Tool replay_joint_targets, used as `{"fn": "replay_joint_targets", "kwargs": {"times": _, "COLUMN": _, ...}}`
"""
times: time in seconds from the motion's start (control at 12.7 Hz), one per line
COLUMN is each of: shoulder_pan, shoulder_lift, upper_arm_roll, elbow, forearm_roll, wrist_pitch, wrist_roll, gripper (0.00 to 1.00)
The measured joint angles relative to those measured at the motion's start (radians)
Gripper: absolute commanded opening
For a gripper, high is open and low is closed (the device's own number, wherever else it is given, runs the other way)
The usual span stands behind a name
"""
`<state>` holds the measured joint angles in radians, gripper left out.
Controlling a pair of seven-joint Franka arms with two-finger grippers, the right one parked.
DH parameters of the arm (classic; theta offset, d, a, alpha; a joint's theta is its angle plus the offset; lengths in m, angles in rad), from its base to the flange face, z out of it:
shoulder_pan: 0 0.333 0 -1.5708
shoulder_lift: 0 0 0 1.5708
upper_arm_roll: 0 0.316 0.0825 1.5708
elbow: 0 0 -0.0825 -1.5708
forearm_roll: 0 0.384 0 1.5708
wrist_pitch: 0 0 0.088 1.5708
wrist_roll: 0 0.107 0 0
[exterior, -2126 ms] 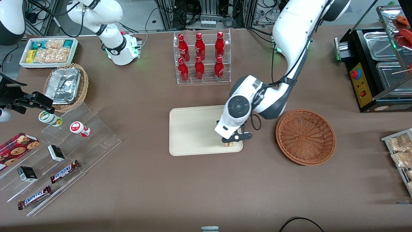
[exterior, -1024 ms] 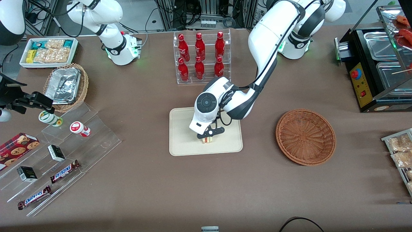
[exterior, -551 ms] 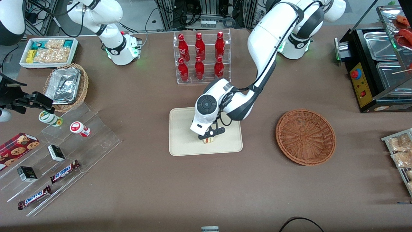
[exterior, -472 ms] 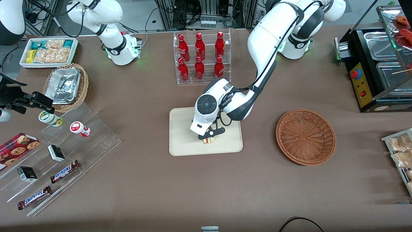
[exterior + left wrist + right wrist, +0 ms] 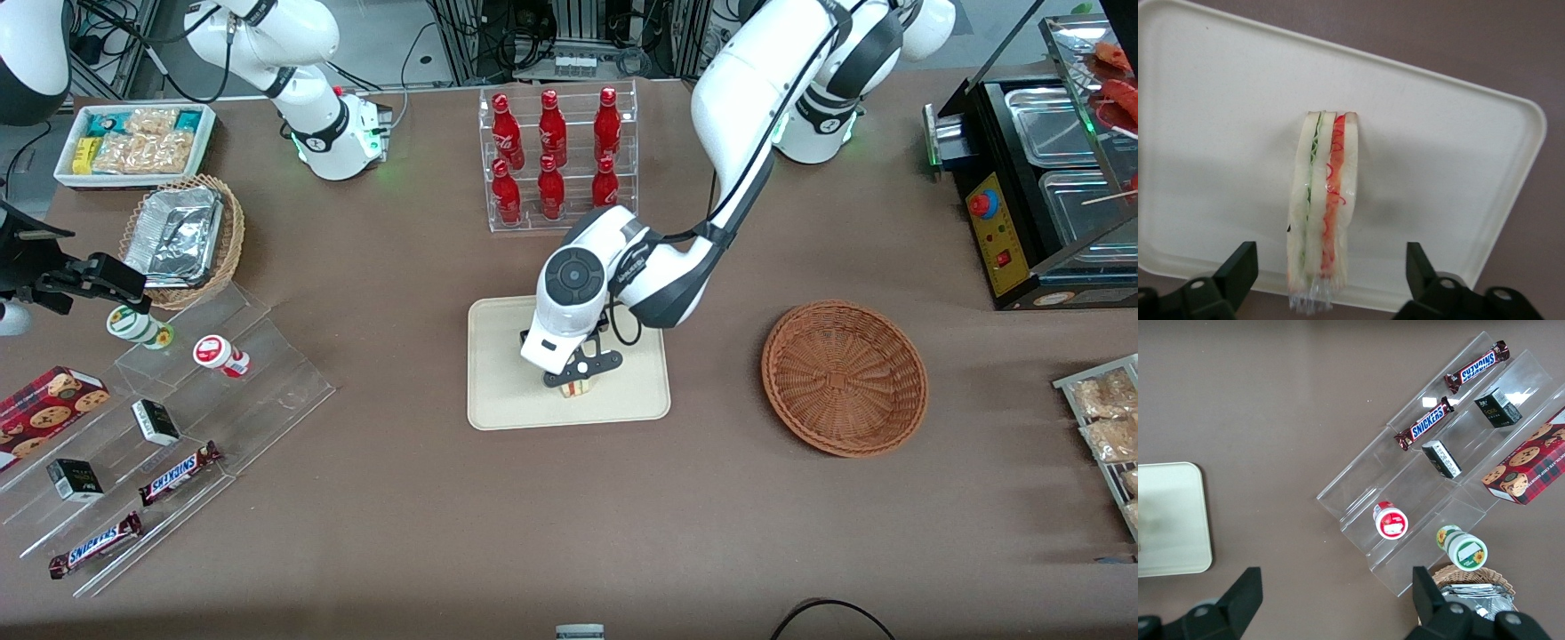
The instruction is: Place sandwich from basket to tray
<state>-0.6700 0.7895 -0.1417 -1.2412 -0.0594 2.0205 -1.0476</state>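
Observation:
The sandwich [image 5: 579, 388] stands on its edge on the beige tray [image 5: 507, 356], around the middle of the tray. In the left wrist view the sandwich [image 5: 1325, 207] shows its red and green filling in clear wrap, on the tray [image 5: 1438, 153]. My left gripper [image 5: 578, 377] hangs just above it and is open. Its fingers [image 5: 1238, 267] stand well apart on either side of the sandwich, clear of it. The reddish-brown basket [image 5: 845, 378] is empty and lies beside the tray, toward the working arm's end of the table.
A clear rack of red bottles [image 5: 556, 160] stands farther from the front camera than the tray. Clear display steps [image 5: 178, 418] with snack bars and boxes lie toward the parked arm's end. A black food warmer [image 5: 1040, 187] stands at the working arm's end.
The gripper carried the sandwich from the tray's corner nearest the basket to the tray's middle. The sandwich now rests on the tray.

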Motion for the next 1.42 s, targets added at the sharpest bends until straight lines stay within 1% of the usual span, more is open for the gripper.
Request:
{"fn": "replay_joint_targets", "kwargs": {"times": 0.24, "shoulder_pan": 0.013, "shoulder_lift": -0.074, "upper_arm_roll": 0.01, "elbow": 0.002, "forearm_roll": 0.001, "wrist_pitch": -0.079, "wrist_roll": 0.014, "gripper": 1.0}}
{"fn": "replay_joint_targets", "kwargs": {"times": 0.39, "shoulder_pan": 0.032, "shoulder_lift": -0.124, "upper_arm_roll": 0.014, "elbow": 0.003, "forearm_roll": 0.016, "wrist_pitch": -0.149, "wrist_roll": 0.082, "gripper": 1.0}}
{"fn": "replay_joint_targets", "kwargs": {"times": 0.47, "shoulder_pan": 0.049, "shoulder_lift": -0.149, "upper_arm_roll": 0.017, "elbow": 0.002, "forearm_roll": 0.024, "wrist_pitch": -0.186, "wrist_roll": 0.095, "gripper": 1.0}}
{"fn": "replay_joint_targets", "kwargs": {"times": 0.71, "shoulder_pan": 0.15, "shoulder_lift": -0.215, "upper_arm_roll": 0.02, "elbow": -0.016, "forearm_roll": 0.03, "wrist_pitch": -0.279, "wrist_roll": 0.166, "gripper": 1.0}}
{"fn": "replay_joint_targets", "kwargs": {"times": 1.02, "shoulder_pan": 0.258, "shoulder_lift": -0.31, "upper_arm_roll": 0.021, "elbow": -0.133, "forearm_roll": 0.033, "wrist_pitch": -0.288, "wrist_roll": 0.36, "gripper": 1.0}}
{"fn": "replay_joint_targets", "kwargs": {"times": 1.42, "shoulder_pan": 0.435, "shoulder_lift": -0.533, "upper_arm_roll": 0.023, "elbow": -0.352, "forearm_roll": 0.034, "wrist_pitch": -0.308, "wrist_roll": 0.705, "gripper": 1.0}}
